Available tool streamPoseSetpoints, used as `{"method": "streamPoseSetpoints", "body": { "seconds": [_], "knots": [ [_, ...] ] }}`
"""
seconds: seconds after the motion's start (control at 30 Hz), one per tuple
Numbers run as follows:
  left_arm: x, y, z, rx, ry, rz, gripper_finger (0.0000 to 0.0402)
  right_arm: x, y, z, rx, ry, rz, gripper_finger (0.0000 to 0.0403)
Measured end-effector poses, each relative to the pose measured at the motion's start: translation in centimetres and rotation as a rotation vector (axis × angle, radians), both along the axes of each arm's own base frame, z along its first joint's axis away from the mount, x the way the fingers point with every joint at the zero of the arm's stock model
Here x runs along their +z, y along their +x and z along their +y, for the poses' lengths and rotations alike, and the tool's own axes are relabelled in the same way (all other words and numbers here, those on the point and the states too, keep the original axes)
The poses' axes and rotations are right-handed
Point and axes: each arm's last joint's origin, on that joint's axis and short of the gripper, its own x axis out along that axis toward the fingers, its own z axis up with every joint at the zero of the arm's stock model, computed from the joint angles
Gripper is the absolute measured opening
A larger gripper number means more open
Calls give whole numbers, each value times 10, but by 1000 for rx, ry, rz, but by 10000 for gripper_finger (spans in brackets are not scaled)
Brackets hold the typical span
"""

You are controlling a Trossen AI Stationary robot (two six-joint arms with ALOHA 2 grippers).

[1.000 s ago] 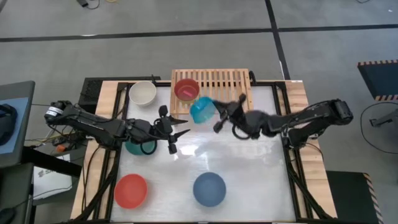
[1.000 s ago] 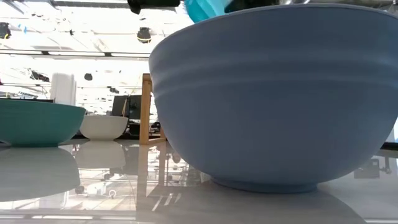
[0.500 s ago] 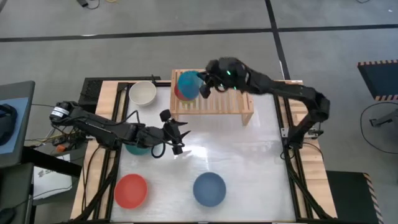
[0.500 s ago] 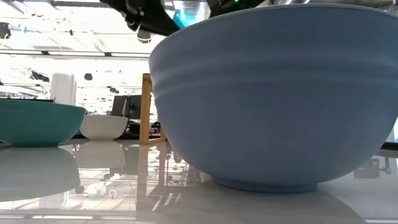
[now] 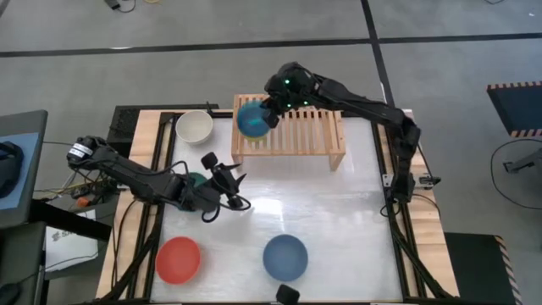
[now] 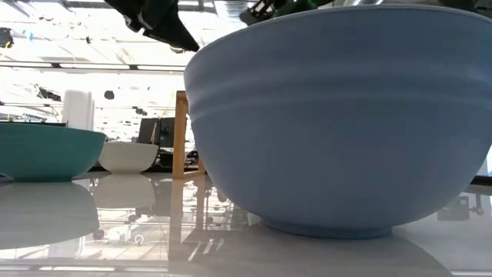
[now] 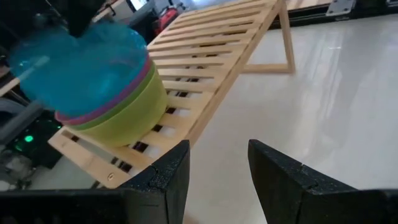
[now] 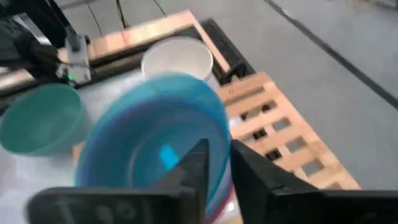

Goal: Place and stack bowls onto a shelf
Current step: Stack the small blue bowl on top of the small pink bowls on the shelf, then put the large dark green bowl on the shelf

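My right gripper [image 5: 269,108] reaches over the left end of the pale slatted shelf [image 5: 305,125] and is opening to let go of the cyan bowl [image 5: 252,117]. In the left wrist view the cyan bowl [image 7: 81,62] is atop a magenta bowl [image 7: 134,93] nested in a lime green bowl [image 7: 124,121] nested in a yellow bowl that stands on the slats. My left gripper [image 5: 231,188] hangs open above the table's left middle, next to the dark teal bowl [image 5: 194,180], touching nothing. White [image 5: 195,127], red [image 5: 178,259] and slate blue [image 5: 284,257] bowls stand on the table. The yellow bowl is at the bottom of the stack. My right gripper is loosening its hold on the cyan bowl's wall at the rim [image 8: 219,121] on the side toward the table's right, one finger [image 8: 194,171] inside and one [image 8: 255,183] outside. It comes slanting down from the right. The bowl is upright in the magenta bowl; whether it rests there I cannot tell.
The shelf's middle and right slats [image 5: 318,119] are bare. The white bowl stands just left of the shelf at the far left corner. Bare white table [image 5: 322,212] lies between the shelf and the two near bowls. The slate blue bowl [image 6: 338,115] fills most of the low view.
My right gripper has carried the cyan bowl from above the table's middle toward the far edge and left, over the shelf's left end, and brought it down onto the stack there. The bowl has gone from tipped to upright.
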Motion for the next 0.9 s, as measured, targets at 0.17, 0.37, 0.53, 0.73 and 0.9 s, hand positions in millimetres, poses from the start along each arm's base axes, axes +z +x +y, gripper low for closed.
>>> {"method": "streamPoseSetpoints", "body": {
  "seconds": [0.17, 0.37, 0.53, 0.73, 0.9],
  "knots": [
    [6, -14, 1, 30, 15, 9, 148, -4, -1, -6, -25, 21, 7, 182],
    [21, -46, 14, 113, -84, -68, 148, 16, -19, 2, -55, 45, -10, 256],
    [12, -71, 12, 120, -173, -139, 148, 35, -41, 25, -20, 37, 28, 260],
    [-21, -91, 9, 89, -257, -148, 148, 26, -64, 65, 51, 43, 31, 260],
    [-29, -99, 9, 44, -331, -112, 148, 0, -82, 102, 90, 78, -26, 260]
  ]
}}
